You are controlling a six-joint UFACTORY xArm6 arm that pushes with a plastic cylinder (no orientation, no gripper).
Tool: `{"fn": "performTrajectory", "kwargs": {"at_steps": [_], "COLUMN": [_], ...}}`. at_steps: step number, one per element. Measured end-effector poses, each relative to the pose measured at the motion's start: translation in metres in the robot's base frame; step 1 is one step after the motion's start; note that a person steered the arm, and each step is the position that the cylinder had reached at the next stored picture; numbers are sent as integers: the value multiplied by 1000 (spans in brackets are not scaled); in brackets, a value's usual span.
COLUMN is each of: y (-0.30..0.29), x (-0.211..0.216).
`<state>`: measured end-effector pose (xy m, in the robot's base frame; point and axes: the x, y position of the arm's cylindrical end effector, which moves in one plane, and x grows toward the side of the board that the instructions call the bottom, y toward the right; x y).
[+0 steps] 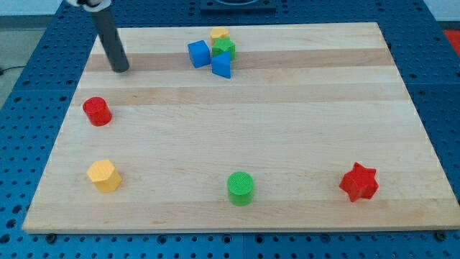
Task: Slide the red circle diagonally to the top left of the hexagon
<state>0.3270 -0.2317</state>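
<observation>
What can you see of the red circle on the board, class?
The red circle is a short upright cylinder, plain red, plastic-looking, with a flat round top. It stands alone near the wooden board's left edge, touching no other block. My tip is above it and slightly right, well apart. The yellow hexagon lies below it.

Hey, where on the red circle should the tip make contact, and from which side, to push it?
Touch the red circle low on its round side wall. My tip is above and right of it, already on the nearest side. It's a short upright cylinder, so push through its centre or it will probably slip sideways. The yellow hexagon sits below it.
</observation>
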Motion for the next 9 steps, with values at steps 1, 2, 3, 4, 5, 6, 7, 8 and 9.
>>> {"fn": "performTrajectory", "kwargs": {"at_steps": [1, 2, 3, 4, 5, 6, 7, 8, 9], "y": [3, -10, -10, -8, -30, -73, -73, -73, -72], "x": [50, 89, 131, 151, 152, 148, 162, 196, 231]}}
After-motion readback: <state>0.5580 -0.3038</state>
